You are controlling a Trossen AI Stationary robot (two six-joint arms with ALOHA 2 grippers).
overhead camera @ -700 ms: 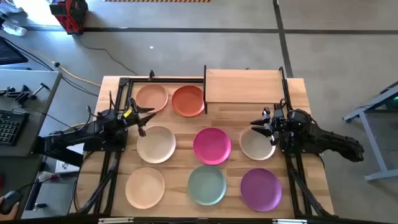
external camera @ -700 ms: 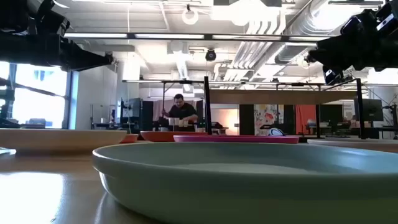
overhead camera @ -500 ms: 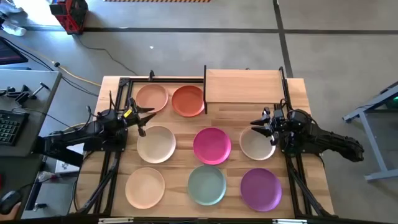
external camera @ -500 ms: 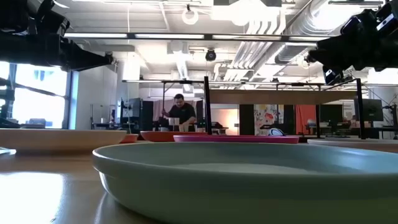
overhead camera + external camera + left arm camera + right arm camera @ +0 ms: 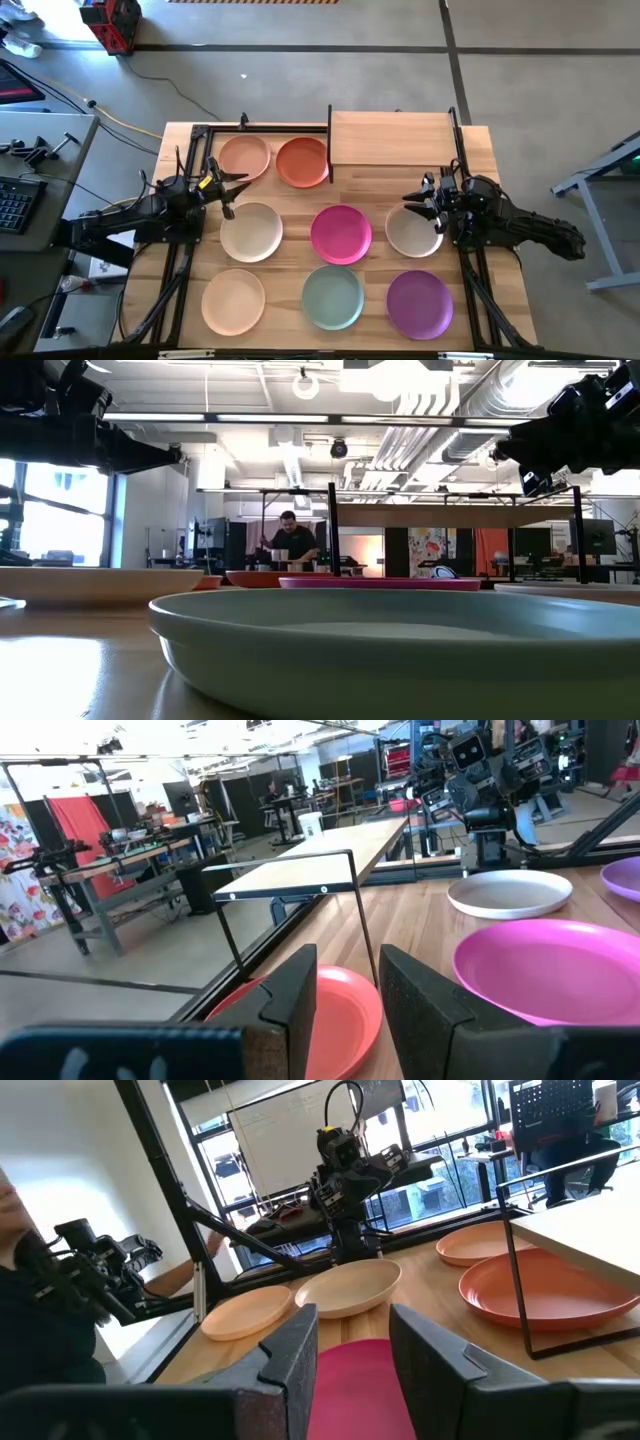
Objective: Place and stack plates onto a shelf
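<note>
Across the slatted table (image 5: 350, 182) the largest thing was the shelf (image 5: 390, 138), a pale board on thin black posts at the far edge, right of centre; its top was bare. Left of it, at the far edge, lay the peach plate (image 5: 244, 157) and just beside it the orange-red plate (image 5: 302, 162), whose right rim sat under the shelf's corner post; the two were close together, though I could not tell whether they touched. In the middle row sat a cream plate (image 5: 251, 231), the magenta plate (image 5: 341, 234) and a second cream plate (image 5: 412, 232); along the near edge were a pale peach plate (image 5: 233, 301), the pale green plate (image 5: 333, 296) and the purple plate (image 5: 419, 303); each lay flat on the wood, none stacked.

The left gripper (image 5: 226, 189) hung at the left side, above the gap between the peach plate and the first cream plate; its fingers (image 5: 285, 1010) stood a narrow way apart with nothing between them. The right gripper (image 5: 428, 206) hung over the far right rim of the second cream plate; its fingers (image 5: 291, 1360) were likewise slightly parted and held nothing. Far beyond the table a person (image 5: 291, 542) stood at a bench.
</note>
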